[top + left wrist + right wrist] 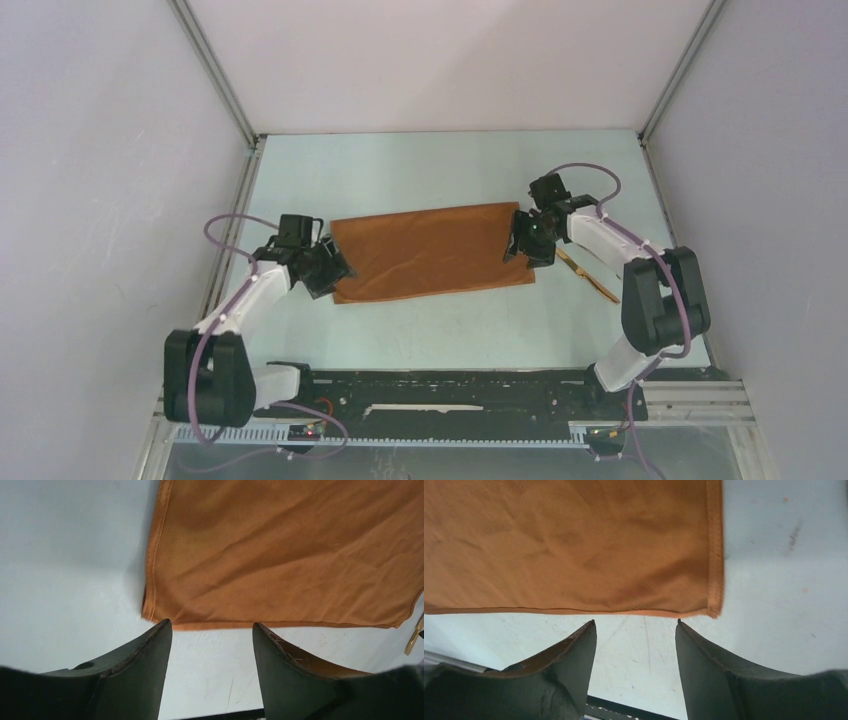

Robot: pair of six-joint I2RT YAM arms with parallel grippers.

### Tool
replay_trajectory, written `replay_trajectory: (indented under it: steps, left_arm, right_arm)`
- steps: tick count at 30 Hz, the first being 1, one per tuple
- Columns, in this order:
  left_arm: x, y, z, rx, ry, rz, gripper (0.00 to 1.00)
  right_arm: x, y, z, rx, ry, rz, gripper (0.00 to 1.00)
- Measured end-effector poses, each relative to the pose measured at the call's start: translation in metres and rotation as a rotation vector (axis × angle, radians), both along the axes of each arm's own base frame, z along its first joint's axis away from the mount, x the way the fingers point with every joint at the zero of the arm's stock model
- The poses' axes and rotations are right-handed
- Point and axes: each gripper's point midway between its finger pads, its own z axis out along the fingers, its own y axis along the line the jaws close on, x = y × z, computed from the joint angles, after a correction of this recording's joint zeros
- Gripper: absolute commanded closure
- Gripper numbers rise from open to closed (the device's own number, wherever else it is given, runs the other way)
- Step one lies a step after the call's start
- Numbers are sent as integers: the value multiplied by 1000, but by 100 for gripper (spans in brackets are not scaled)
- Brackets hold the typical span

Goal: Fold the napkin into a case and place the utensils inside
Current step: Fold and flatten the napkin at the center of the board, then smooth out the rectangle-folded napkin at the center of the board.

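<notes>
The napkin (430,252) lies flat on the table as a wide rust-orange rectangle, folded over with its layered edge toward the arms. My left gripper (336,272) stands open at the napkin's near left corner, and in the left wrist view the napkin (280,555) edge lies just past the left gripper (211,623) tips with only bare table between them. At the near right corner my right gripper (523,247) is also open, and the right wrist view shows the right gripper (635,622) empty just short of the napkin (574,545). The golden utensils (590,277) lie right of the cloth, partly hidden by the right arm; a golden tip of the utensils (414,639) shows at the frame edge.
The pale table (430,170) is boxed in by white walls at the back and both sides. A black rail (450,385) with the arm bases runs along the near edge.
</notes>
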Motion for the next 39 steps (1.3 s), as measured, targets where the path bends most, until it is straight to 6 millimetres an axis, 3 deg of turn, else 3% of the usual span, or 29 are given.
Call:
replay_trajectory:
  steps: [5,9,11,13,15,18,21,24,27,31,33,39]
  left_arm:
    - [13,-3,-28,-11,31,1,31]
    - [10,-1,-47,2,72,13,25]
    - [14,0,-44,2,53,21,15]
    - [15,0,-40,7,36,23,8]
    - [18,0,-27,-1,-2,30,7]
    - [44,-8,9,-50,-110,36,7]
    - [96,-26,50,-165,-263,51,5]
    - [144,-43,61,-298,-373,84,0]
    - [176,-51,37,-383,-380,137,0]
    - [194,-49,6,-413,-362,190,0]
    - [201,-45,0,-424,-370,211,0]
    - [224,-23,-7,-459,-426,292,0]
  right_arm:
    - [10,11,-21,106,52,3,33]
    - [9,5,-41,118,89,-18,29]
    - [7,0,-45,93,98,-29,23]
    - [8,-2,-42,72,81,-31,3]
    - [13,2,-30,67,48,-22,1]
    - [41,16,1,129,-49,-3,0]
    - [92,44,43,294,-182,17,0]
    - [142,64,61,451,-282,29,0]
    - [171,76,47,579,-289,25,0]
    - [189,80,8,674,-219,-3,0]
    - [192,78,-9,701,-184,-20,0]
    - [201,62,-11,763,-181,-52,0]
